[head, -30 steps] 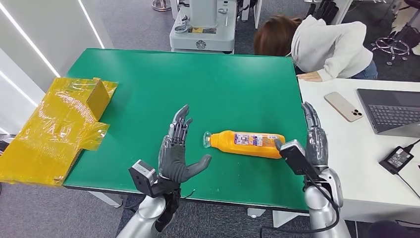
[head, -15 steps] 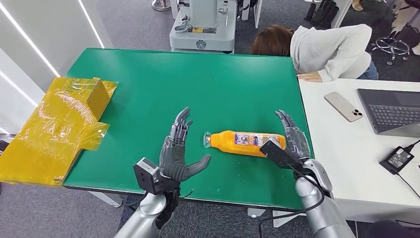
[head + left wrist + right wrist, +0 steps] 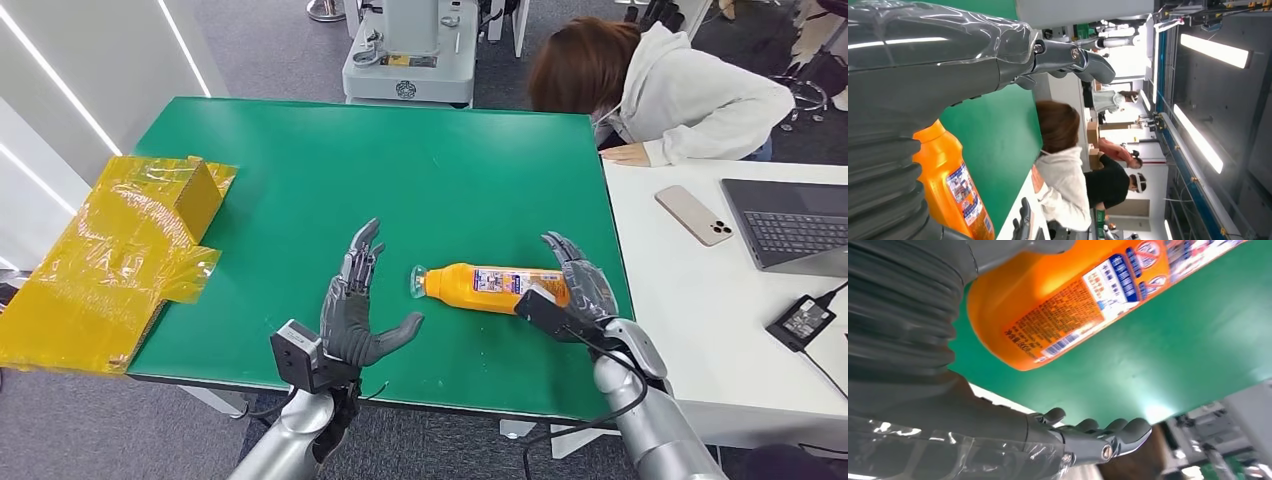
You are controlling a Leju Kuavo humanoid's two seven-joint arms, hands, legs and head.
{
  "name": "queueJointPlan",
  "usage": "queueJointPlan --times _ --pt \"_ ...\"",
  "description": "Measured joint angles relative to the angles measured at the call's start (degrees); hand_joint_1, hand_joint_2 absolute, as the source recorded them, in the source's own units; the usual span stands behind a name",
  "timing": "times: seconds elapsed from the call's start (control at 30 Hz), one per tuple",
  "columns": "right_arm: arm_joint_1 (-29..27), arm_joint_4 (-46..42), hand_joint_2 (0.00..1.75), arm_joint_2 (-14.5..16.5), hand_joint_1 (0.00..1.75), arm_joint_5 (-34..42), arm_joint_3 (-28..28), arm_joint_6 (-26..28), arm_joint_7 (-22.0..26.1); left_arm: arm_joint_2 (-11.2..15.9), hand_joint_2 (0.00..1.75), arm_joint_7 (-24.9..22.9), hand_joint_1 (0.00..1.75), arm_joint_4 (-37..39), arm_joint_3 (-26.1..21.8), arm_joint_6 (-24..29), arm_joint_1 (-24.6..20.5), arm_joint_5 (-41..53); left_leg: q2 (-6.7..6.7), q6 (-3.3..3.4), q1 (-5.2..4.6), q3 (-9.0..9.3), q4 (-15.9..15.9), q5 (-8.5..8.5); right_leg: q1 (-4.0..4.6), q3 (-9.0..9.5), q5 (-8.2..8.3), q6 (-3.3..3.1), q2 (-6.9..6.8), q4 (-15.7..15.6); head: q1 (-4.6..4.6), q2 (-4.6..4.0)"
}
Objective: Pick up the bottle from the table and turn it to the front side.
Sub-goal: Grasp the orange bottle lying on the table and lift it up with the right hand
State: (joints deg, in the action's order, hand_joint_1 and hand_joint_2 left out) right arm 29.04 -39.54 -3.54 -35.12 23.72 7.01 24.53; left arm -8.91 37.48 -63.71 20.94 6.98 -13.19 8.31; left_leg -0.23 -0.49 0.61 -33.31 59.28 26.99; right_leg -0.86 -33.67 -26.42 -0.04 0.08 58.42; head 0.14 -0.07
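**Bottle still down, my right hand at its base**

The bottle lies on its side near the front of the green table, cap pointing left, base to the right. My right hand sits at that base end with fingers spread and not curled around anything; I judge it close to or just touching the bottle, but I cannot tell which. In the right wrist view the orange body and its printed label are right beside my palm, with the fingers extended past it. My left hand hovers left of the cap, open, thumb out, apart from the bottle.

So nothing is done yet, as I read it: the grasp, the lift and the turn to the front side all remain.

A yellow wrapped box hangs over the table's left edge. To the right is a white desk with a phone, a laptop and a charger. A person in a light hoodie leans over at the far right corner, and a grey machine stands beyond the far edge.
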Motion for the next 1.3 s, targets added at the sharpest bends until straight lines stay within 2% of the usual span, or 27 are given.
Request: queueJointPlan --times 0.1,0.23,0.43,0.6,0.73,1.2,1.3 --pt "0.39 -0.33 1.75 0.0 0.0 1.82 0.08 2.01 3.28 0.28 1.75 0.05 0.0 0.0 0.0 0.57 0.04 0.55 0.0 0.0 0.0 -0.01 0.0 0.0 0.0 0.0 0.0 0.0 0.0 0.0 0.0 0.0" --pt "1.97 -1.04 1.75 0.0 0.0 3.28 0.64 1.33 3.78 0.42 1.75 0.07 0.0 -0.01 0.0 0.31 0.03 0.62 0.01 0.0 0.0 0.0 0.0 0.0 0.0 0.0 0.0 0.0 0.01 0.0 0.01 0.0" --pt "4.05 -0.97 1.75 0.03 0.0 3.07 2.46 0.16 2.85 0.43 1.75 0.07 0.0 0.14 0.0 -0.26 -0.1 0.6 0.0 0.0 0.0 0.0 0.02 -0.01 0.0 0.0 0.01 0.0 0.0 0.0 0.0 0.0" --pt "6.22 1.64 1.75 0.04 0.0 1.7 5.2 -5.45 -0.94 0.46 1.75 0.21 0.0 1.28 0.62 -0.96 -1.35 -0.5 0.0 0.0 0.0 0.0 0.04 -0.01 0.0 -0.01 0.01 0.0 0.0 0.0 0.0 0.0" --pt "6.97 4.19 1.75 -0.13 0.0 1.64 7.32 -8.03 -2.07 0.52 1.75 0.24 0.0 2.31 1.39 -1.14 -2.22 -1.55 -0.01 0.0 0.0 0.0 0.04 0.0 0.0 -0.01 0.01 0.0 0.0 0.0 0.01 0.0" --pt "7.67 8.5 1.75 -2.44 0.01 1.7 11.89 -11.25 -3.24 0.93 1.75 0.02 0.0 3.45 2.05 -1.39 -2.34 -2.92 -0.01 0.0 0.0 -0.01 0.06 0.0 0.0 -0.01 0.01 0.01 0.0 -0.01 0.0 0.0" --pt "7.75 8.73 1.75 -2.82 1.2 1.59 12.81 -11.18 -3.51 0.93 1.75 -0.28 0.0 3.48 2.05 -1.12 -2.34 -3.04 0.0 0.0 0.0 0.0 0.06 0.0 0.0 0.0 0.01 0.01 0.01 -0.01 0.0 0.0"
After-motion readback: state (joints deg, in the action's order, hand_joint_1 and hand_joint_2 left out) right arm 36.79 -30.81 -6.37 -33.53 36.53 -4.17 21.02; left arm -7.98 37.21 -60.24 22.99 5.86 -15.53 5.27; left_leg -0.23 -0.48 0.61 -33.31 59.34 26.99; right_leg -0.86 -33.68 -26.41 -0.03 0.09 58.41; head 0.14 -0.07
